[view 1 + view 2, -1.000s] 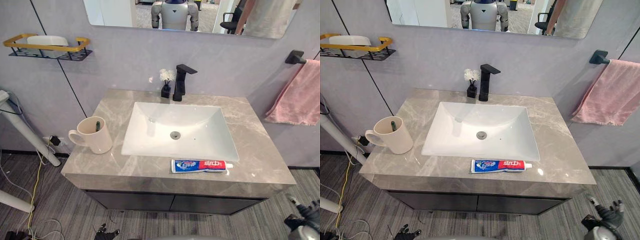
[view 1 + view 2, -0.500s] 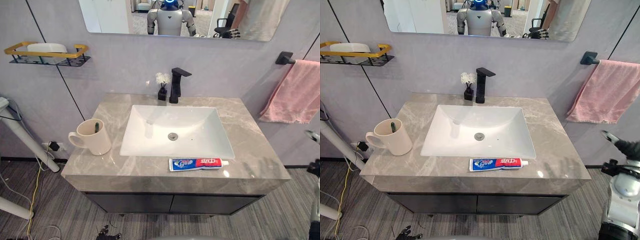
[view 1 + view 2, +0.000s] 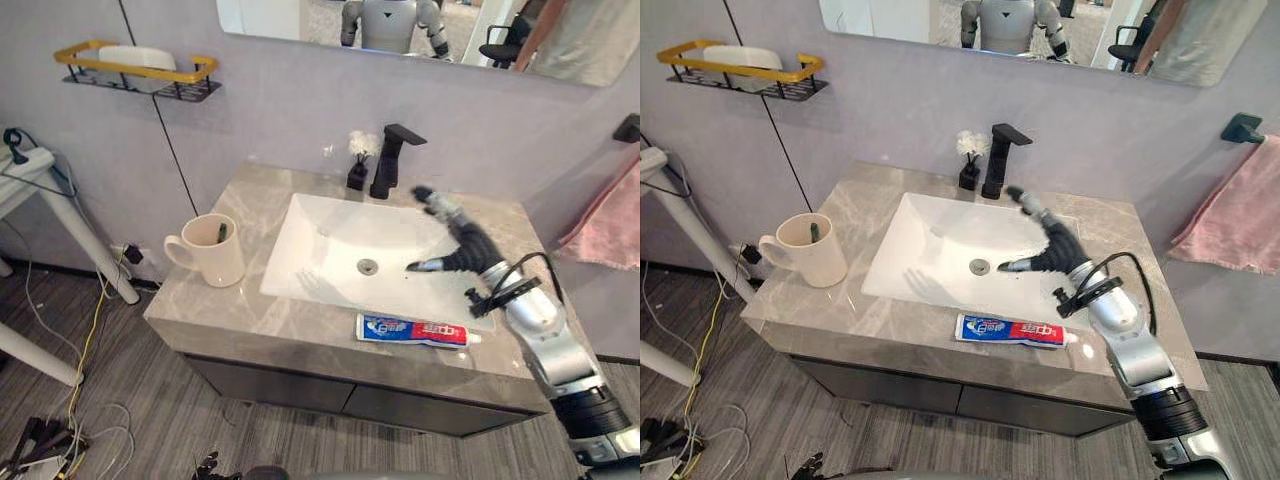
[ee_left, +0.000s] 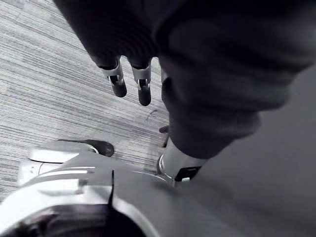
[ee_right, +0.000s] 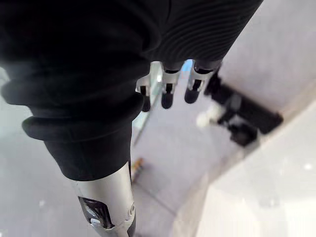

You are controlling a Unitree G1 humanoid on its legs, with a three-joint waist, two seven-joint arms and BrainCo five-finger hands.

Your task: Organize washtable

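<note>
In the left eye view we record a grey marble tabletop (image 3: pixel 250 310) with a white basin (image 3: pixel 330 250) at centre frame. A cream mug (image 3: pixel 212 255) stands left of the basin with a dark, stick-like item inside. A red, white and blue toothpaste tube (image 3: pixel 415 331) lies flat on the tabletop's front strip, lower right of centre, just below the basin's rim. The right hand (image 3: pixel 462 245) hovers over the basin's right part, fingers spread straight, holding nothing. A black faucet (image 3: pixel 390 160) stands behind the basin. In the right eye view a pink towel (image 3: pixel 1240 215) hangs at the right edge. In the left wrist view the left hand (image 4: pixel 143 88) hangs over striped grey floor (image 4: pixel 49 98), fingers relaxed and empty. In the right wrist view the right hand's fingers (image 5: pixel 167 94) are straight, with the faucet blurred beyond them.
</note>
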